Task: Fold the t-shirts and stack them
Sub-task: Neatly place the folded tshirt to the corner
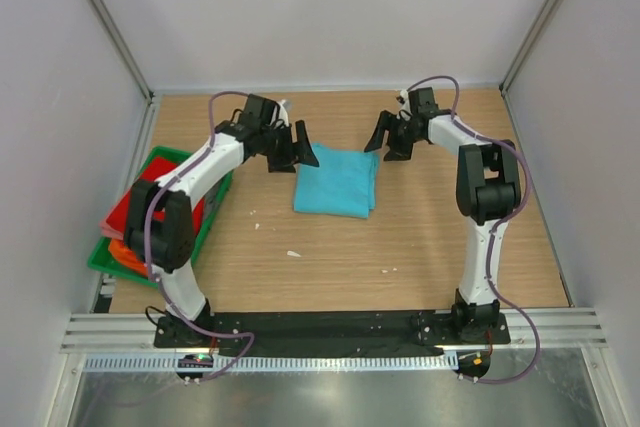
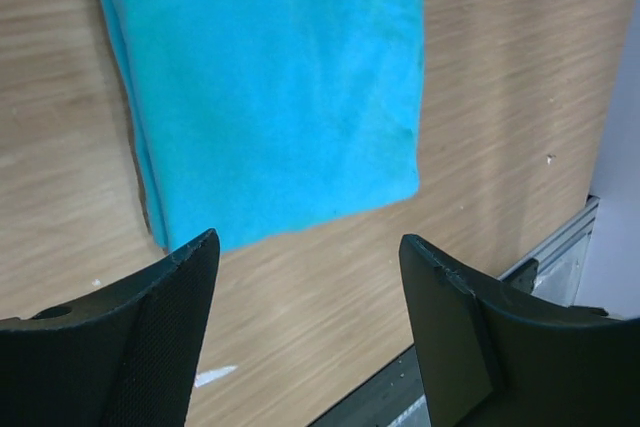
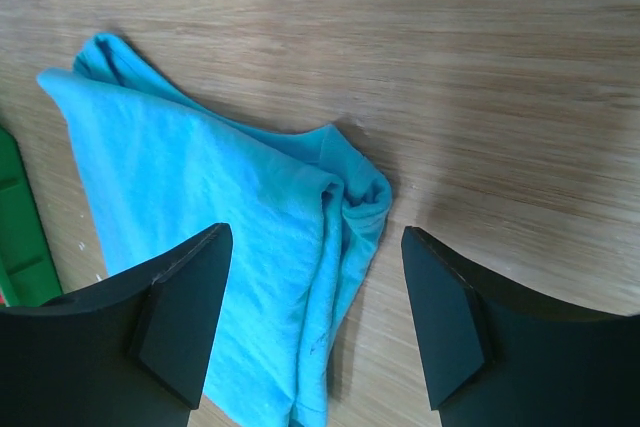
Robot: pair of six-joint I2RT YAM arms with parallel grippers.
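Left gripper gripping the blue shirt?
No, the left gripper is open and empty; the turquoise t-shirt lies on the table ahead of it.

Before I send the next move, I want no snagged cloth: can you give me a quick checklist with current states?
1. Left gripper open and empty: ok.
2. Right gripper open and empty: ok.
3. Turquoise t-shirt folded flat on the table: not ok, one corner is bunched.
4. Red t-shirt and orange t-shirt stacked on the turquoise one: not ok, both lie in the green tray.
5. How those two lie behind the left arm: cannot tell.
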